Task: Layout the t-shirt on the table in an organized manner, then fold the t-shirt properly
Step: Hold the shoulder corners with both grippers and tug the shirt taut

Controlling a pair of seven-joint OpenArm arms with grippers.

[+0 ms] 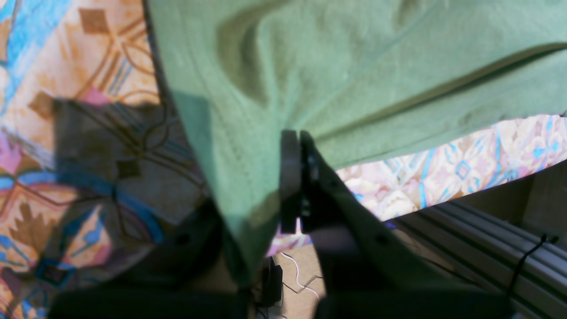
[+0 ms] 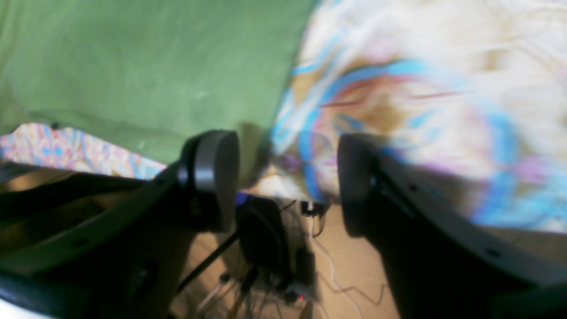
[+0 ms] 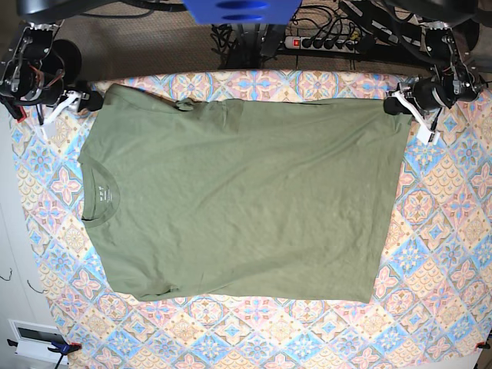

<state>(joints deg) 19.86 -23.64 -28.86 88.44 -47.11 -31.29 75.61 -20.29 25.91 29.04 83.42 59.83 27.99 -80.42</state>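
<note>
Clamped tight on a corner of the t-shirt point(image 1: 354, 66), the left gripper point(image 1: 296, 177) has its two dark jaws pressed together with green fabric bunched between them, close to the table's far edge. In the base view this gripper point(image 3: 396, 105) sits at the upper right, right at the shirt's hem corner.

At the opposite end, the right gripper point(image 2: 283, 177) has its jaws standing wide apart with nothing between them. Its wrist view is blurred, but green cloth shows just beside one jaw and patterned cloth beyond the other. From the base view, that gripper point(image 3: 73, 101) hovers at the upper left, just beside the shirt's shoulder corner.

The olive-green t-shirt point(image 3: 246, 200) lies spread across the table point(image 3: 446, 254), which is covered in blue, pink and cream tiles. The neck points to the left of the base view, with a small pale label point(image 3: 104, 194) visible inside the collar. The body lies mostly flat with shallow wrinkles. One small bunch of fabric point(image 3: 184, 104) sits along the far edge, and the sleeves look tucked or rumpled rather than laid out.

By my judgement, the spreading stage is nearly done. Smoothing the far edge and sleeves seems to remain, and no fold has been made yet, so the whole folding stage is still ahead.
</note>
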